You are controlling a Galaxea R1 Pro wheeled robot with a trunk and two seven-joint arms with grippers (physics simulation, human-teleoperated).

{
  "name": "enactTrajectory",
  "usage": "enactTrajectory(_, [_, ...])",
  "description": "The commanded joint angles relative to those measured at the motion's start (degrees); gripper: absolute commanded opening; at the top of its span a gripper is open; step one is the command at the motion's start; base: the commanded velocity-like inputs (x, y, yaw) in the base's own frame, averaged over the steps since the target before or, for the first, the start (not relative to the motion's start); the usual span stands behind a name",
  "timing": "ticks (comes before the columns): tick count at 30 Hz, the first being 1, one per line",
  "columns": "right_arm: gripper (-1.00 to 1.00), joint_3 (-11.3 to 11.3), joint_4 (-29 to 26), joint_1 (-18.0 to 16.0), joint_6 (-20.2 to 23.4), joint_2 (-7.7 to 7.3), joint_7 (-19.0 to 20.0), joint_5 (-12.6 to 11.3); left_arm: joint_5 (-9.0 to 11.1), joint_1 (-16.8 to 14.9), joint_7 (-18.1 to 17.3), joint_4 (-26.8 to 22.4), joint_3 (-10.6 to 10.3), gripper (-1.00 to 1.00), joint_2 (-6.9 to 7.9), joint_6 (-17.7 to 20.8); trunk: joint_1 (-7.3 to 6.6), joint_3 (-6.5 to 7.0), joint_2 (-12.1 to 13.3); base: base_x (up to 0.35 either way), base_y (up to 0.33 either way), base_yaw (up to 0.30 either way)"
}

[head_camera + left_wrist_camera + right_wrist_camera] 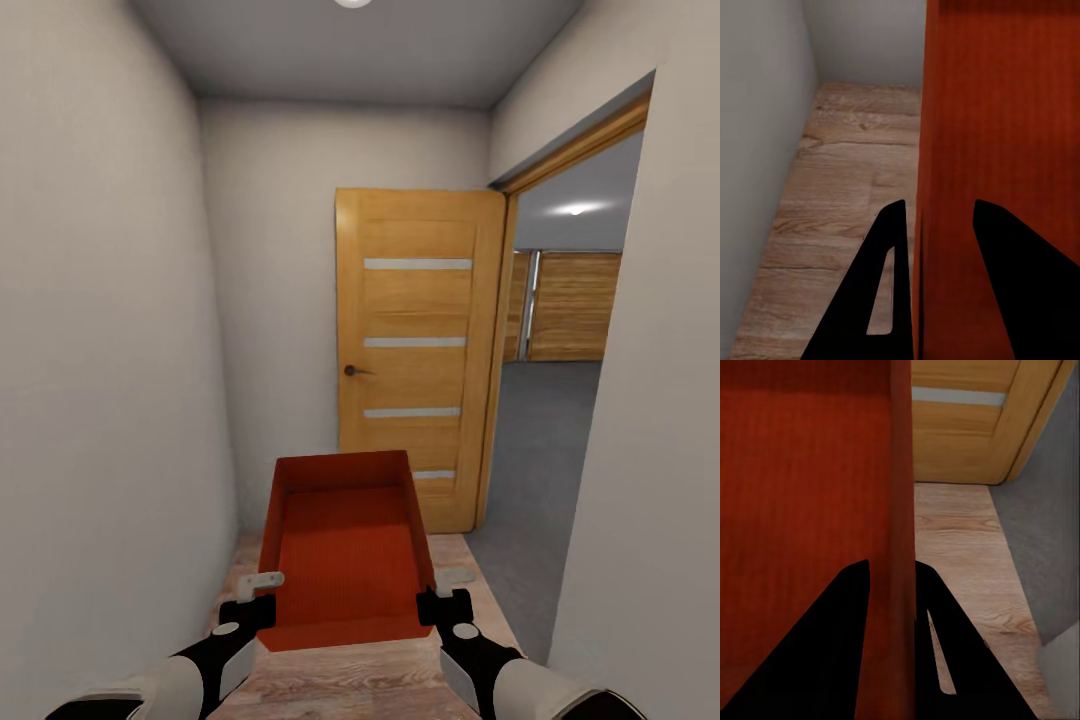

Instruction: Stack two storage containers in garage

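The storage container [345,555], empty and open-topped, hangs in front of the robot over the hallway's wood floor [380,680], carried between both arms: the left gripper [934,247] pinches its left wall and the right gripper [891,607] pinches its right wall, one finger inside and one outside each. This looks like the carrying step, with the wooden door [418,360] swung open ahead and the garage floor [540,470] visible through the doorway at right. The next move probably calls for turning right through that opening without clipping the frame, then lowering the container.

The left gripper [937,247] straddles the storage container's [1005,112] orange-red wall above light wood planks [847,180].
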Motion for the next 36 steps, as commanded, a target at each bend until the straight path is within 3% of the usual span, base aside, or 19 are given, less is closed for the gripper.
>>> enactTrajectory(1, [-1.00,-2.91,0.01,-0.08,0.02,0.52,0.50,0.02,0.84,-0.04,-0.11,-0.05,0.55,-1.00,0.01,-0.38,0.01,-0.09,-0.07,0.004,0.000,-0.276])
enactTrajectory(19, [-1.00,-2.87,0.01,-0.08,0.02,0.52,0.50,0.02,0.85,-0.04,-0.08,-0.05,0.64,-1.00,0.06,-0.38,0.01,-0.09,-0.07,0.004,0.000,-0.271])
enactTrajectory(36, [-1.00,-2.90,0.01,-0.08,0.02,0.49,0.50,0.02,0.85,-0.04,-0.11,-0.05,0.64,-1.00,0.06,-0.20,0.01,-0.09,-0.07,0.296,0.078,-0.203])
